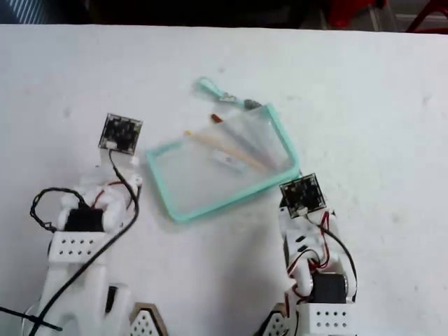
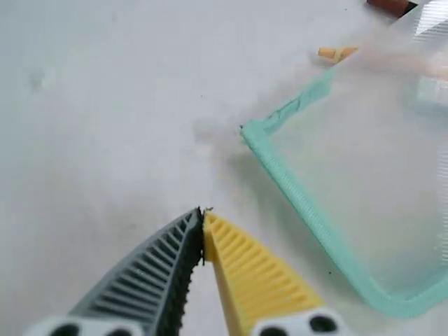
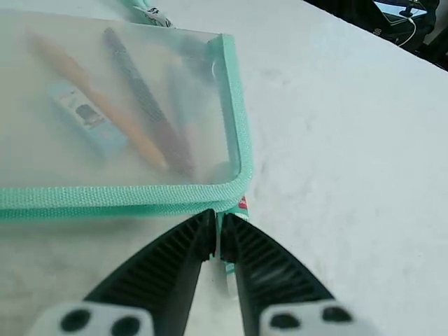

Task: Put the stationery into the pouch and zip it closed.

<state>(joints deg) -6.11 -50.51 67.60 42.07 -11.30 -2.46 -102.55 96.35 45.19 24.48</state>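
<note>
At mid-frame on the worktop [image 1: 364, 105] lies the pouch [image 1: 196, 182], pencil [image 1: 224, 149] inside. Right hand [image 3: 217, 220] pinches its lower-right corner, likely anchoring it for zipping; left hand [image 2: 203, 217] rests clenched, empty, beside its left corner.

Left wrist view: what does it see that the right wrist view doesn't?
Only left wrist: a grey and yellow tool, shut, over the table, and pencil ends poking out of the pouch. Only right wrist: a black tool shut on a tag, and the pouch's strap. Both: the teal-edged pouch and white table.
</note>
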